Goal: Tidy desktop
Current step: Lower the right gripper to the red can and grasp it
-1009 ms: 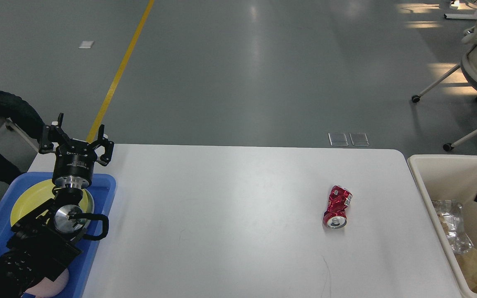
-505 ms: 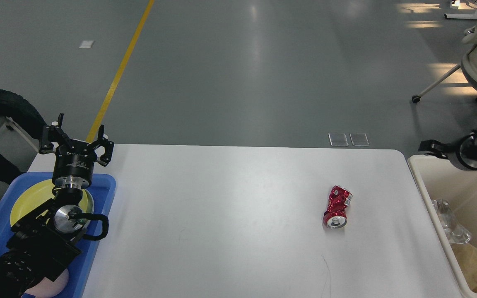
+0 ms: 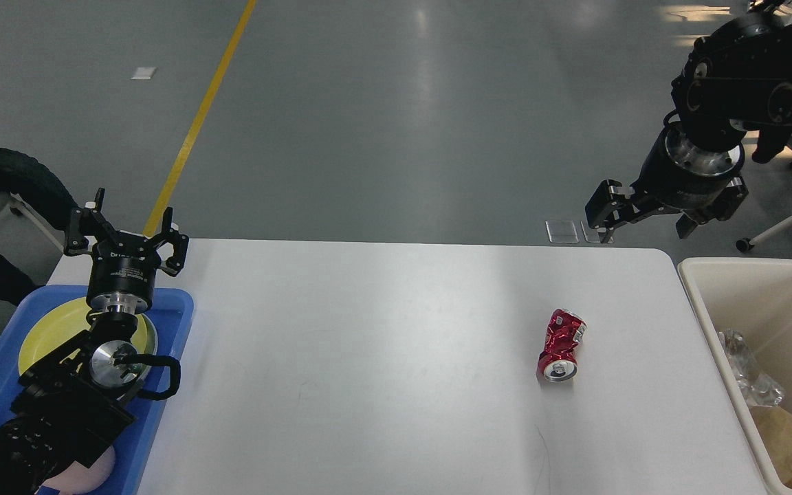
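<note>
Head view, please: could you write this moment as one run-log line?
left gripper: open, above blue tray | right gripper: open, empty, raised | crushed red can: on desktop | bin: holds trash

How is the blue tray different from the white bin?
The tray is blue and shallow; the bin is cream-white and deep. The tray sits at the desktop's left end, the bin at its right. The tray holds a yellow plate; the bin holds crumpled rubbish. Both are rectangular.

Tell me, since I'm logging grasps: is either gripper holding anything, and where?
Nothing is held. The left gripper and right gripper are both open and empty; the crushed can lies on the desktop.
</note>
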`<act>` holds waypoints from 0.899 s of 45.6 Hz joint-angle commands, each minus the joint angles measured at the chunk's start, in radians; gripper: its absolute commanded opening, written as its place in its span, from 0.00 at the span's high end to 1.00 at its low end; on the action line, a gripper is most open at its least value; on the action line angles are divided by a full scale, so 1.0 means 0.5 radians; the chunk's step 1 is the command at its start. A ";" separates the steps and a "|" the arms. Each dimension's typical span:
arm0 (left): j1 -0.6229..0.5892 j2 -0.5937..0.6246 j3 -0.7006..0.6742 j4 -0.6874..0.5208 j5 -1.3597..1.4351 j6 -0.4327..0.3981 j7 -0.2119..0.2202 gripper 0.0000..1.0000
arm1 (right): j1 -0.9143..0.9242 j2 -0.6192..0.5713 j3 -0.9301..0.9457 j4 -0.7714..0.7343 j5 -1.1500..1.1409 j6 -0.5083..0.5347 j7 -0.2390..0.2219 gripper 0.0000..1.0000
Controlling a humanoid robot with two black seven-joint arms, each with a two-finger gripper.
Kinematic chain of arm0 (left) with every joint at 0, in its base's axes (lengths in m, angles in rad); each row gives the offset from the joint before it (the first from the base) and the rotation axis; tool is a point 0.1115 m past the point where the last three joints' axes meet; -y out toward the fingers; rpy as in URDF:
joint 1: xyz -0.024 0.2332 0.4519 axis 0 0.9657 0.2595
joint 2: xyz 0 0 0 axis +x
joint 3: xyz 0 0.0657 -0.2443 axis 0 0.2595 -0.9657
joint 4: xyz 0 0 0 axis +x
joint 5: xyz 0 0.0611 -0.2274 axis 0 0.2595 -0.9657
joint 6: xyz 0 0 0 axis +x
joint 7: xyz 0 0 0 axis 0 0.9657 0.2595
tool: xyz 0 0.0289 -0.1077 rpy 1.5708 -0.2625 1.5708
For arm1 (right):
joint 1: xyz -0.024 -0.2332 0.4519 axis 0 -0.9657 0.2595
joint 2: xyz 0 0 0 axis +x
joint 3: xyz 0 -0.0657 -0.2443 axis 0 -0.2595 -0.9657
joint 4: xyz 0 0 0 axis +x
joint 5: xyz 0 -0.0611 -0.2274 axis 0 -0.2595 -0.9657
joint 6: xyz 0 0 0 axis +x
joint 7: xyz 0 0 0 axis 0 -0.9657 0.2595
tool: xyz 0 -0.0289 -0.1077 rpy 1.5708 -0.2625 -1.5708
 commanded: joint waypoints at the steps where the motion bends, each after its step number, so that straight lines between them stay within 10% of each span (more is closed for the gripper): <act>1: 0.002 0.000 0.000 0.001 0.000 0.000 0.000 0.04 | 0.022 -0.014 0.044 0.065 -0.003 -0.016 0.000 0.00; 19: -0.001 0.000 0.000 -0.005 0.000 0.000 0.000 0.04 | -1.306 -0.017 0.529 -0.635 0.000 -0.534 -0.006 0.00; 29: -0.001 0.000 0.000 0.001 0.000 0.000 0.000 0.04 | -1.551 0.005 0.560 -0.712 0.000 -1.120 -0.009 0.00; 41: -0.001 0.000 0.000 0.001 0.000 0.000 0.000 0.04 | -1.625 0.044 0.560 -0.739 0.000 -1.166 -0.009 0.00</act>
